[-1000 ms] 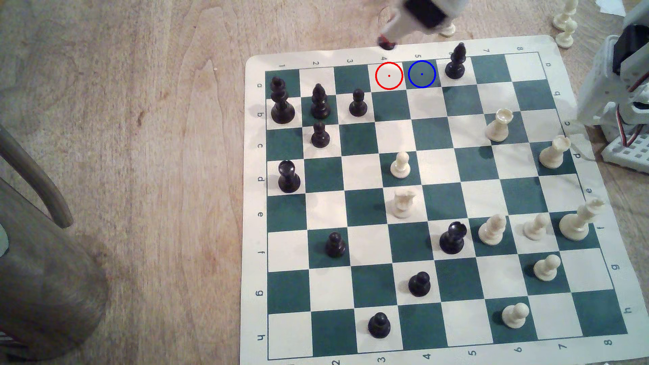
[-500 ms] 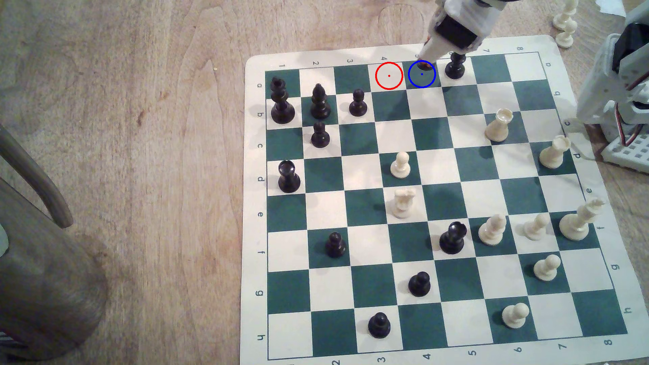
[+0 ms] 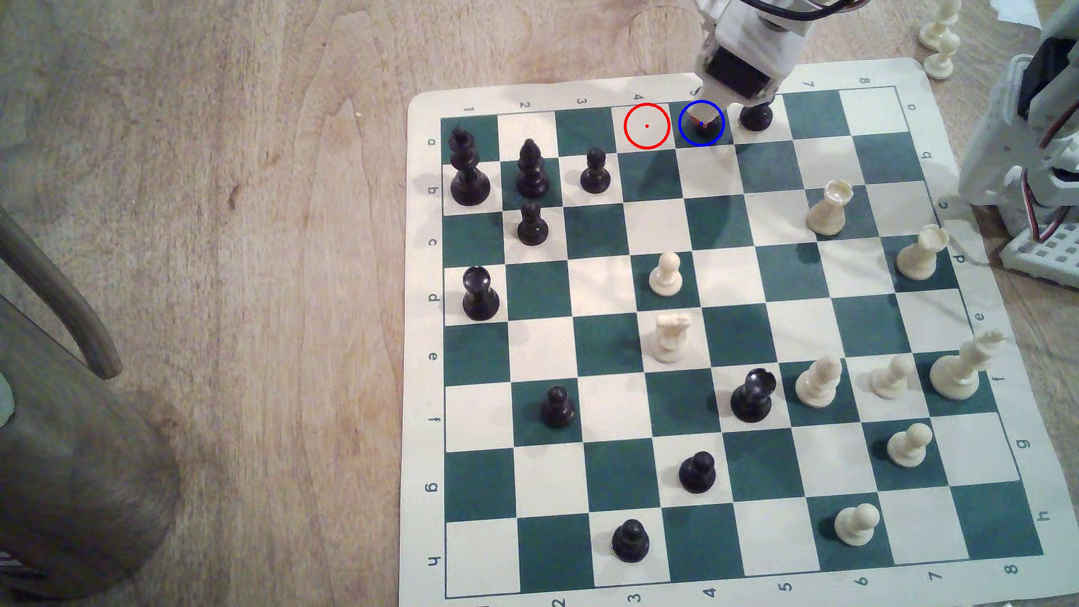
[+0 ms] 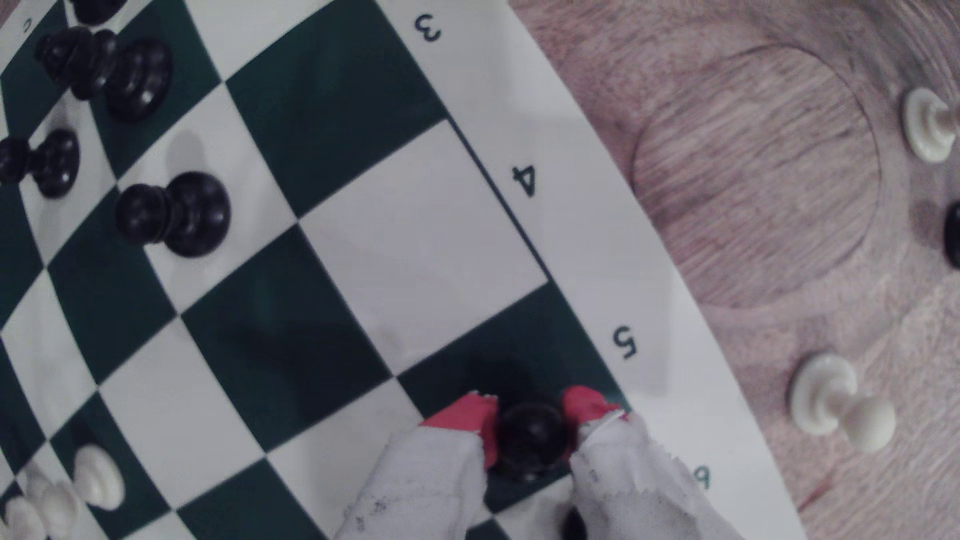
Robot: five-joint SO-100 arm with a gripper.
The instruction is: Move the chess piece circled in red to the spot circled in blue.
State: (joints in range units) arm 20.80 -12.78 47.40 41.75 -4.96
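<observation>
My hand (image 4: 530,415) is closed on the black pawn (image 4: 531,436), its red-tipped fingers (image 4: 462,415) pinching the ball head from both sides. In the exterior view my hand (image 3: 702,121) reaches down inside the blue-ringed dark green square (image 3: 713,138), with the pawn's dark base (image 3: 700,135) just below my fingertips on that square. I cannot tell whether the base touches the board (image 3: 724,350). The red-ringed cream square (image 3: 647,126) lies bare just beside my hand, and a black bishop (image 3: 755,117) stands close on the other side.
</observation>
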